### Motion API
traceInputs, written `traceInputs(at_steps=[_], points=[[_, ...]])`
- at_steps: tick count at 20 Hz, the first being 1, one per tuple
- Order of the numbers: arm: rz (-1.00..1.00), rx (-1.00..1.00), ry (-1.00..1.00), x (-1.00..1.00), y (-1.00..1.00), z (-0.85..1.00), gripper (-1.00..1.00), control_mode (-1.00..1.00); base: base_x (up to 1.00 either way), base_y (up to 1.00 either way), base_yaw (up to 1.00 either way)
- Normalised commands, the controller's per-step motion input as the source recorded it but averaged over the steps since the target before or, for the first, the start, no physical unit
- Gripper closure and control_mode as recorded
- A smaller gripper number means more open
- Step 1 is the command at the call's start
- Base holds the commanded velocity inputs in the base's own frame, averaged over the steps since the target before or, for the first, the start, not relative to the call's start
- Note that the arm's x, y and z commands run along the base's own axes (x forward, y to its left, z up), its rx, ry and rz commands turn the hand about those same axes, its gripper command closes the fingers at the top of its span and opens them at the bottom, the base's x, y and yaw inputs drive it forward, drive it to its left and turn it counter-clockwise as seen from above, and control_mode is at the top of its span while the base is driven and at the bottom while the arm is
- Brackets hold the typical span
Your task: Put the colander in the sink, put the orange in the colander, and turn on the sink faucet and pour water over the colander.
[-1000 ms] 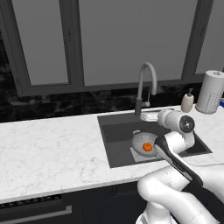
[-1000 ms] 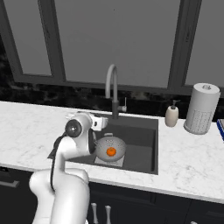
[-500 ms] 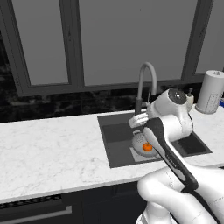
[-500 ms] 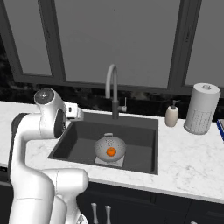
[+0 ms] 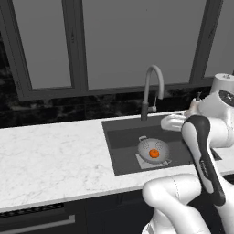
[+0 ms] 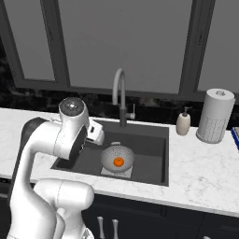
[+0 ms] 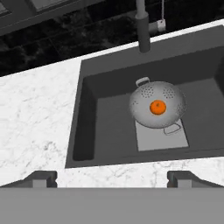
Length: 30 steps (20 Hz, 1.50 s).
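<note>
A: Hand view, nearest first: two dark fingertips of the gripper (image 7: 112,177) set wide apart, holding nothing, above the white marble counter (image 7: 35,113).

B: Beyond that?

A: Small bright orange ball (image 7: 158,107) inside round perforated light-grey colander (image 7: 156,105), on dark rectangular sink (image 7: 92,122) floor. Farther back, tall grey gooseneck faucet (image 5: 153,87), dry.

B: Next, probably reaching for its handle.

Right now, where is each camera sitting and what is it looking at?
Left base view: behind the arm on its left, facing the sink and faucet; the white arm fills the lower right.
Right base view: behind on the right, facing the same sink, with the soap bottle and paper towels; the arm rises lower left.
Hand view: on the hand, looking down; the claw with its tips wide apart at the bottom.
All three share the colander holding the orange.
</note>
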Motion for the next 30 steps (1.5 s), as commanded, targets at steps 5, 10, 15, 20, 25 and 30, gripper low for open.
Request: traceInputs(at_steps=[5,10,15,20,25,30], points=[[-0.23,0.44,-0.03,-0.12,-1.00,-0.06,-1.00,-1.00,0.00,0.00,0.00],[-0.26,0.34,0.01,0.03,-0.97,0.08,-1.00,-1.00,0.00,0.00,0.00],[-0.16,0.27,0.11,0.27,-0.69,0.48,-1.00,-1.00,0.00,0.00,0.00],[-0.01,0.26,0.30,0.58,-0.46,0.50,-1.00,-1.00,0.00,0.00,0.00],[0.02,0.15,0.60,0.64,-0.24,0.08,-1.00,-1.00,0.00,0.00,0.00],[0.01,0.20,0.39,0.31,-0.05,-0.26,-1.00,-1.00,0.00,0.00,0.00]])
